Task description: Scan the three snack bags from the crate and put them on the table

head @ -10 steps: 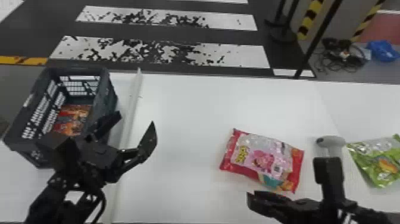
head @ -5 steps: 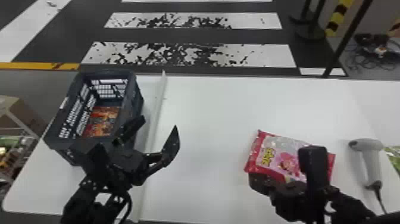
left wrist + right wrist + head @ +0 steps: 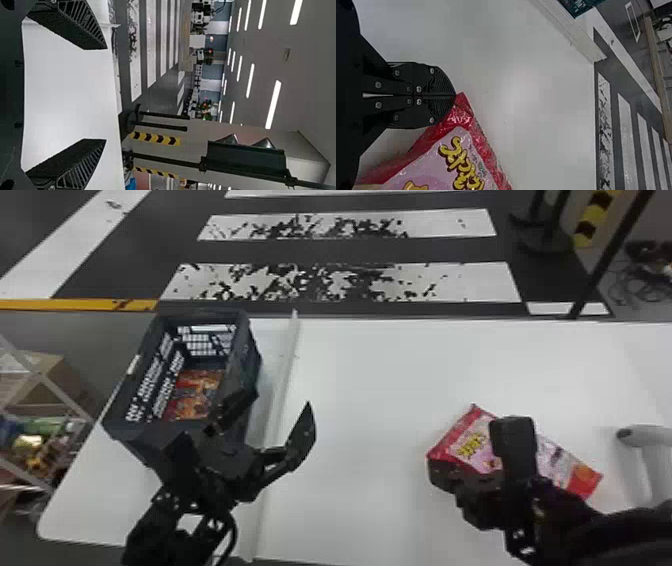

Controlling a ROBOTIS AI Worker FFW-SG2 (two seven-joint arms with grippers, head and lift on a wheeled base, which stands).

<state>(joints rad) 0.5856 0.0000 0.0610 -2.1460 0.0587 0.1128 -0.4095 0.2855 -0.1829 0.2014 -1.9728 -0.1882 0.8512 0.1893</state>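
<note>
My left gripper [image 3: 282,402], beside the crate [image 3: 254,362], stands open; in the left wrist view the same gripper [image 3: 106,94] has nothing between its fingers. An orange-red snack bag [image 3: 196,392] lies inside the crate. On the table's right half is the pink and red snack bag [image 3: 472,445], set at a slant. My right gripper [image 3: 434,472] is at that bag's left corner, its arm covering part of the bag. The right wrist view has the right gripper [image 3: 455,95] shut on the red corner of the pink bag [image 3: 461,148].
A grey handheld scanner [image 3: 645,452] is right of the pink bag, close to the right arm. A long white strip [image 3: 280,390] runs across the white table [image 3: 370,390] beside the crate. Shelving [image 3: 50,390] stands off the table's left side.
The head view has swung left, and the green bag at its right has left it. My right gripper has come onto the pink bag's corner and closed; the bag has turned somewhat.
</note>
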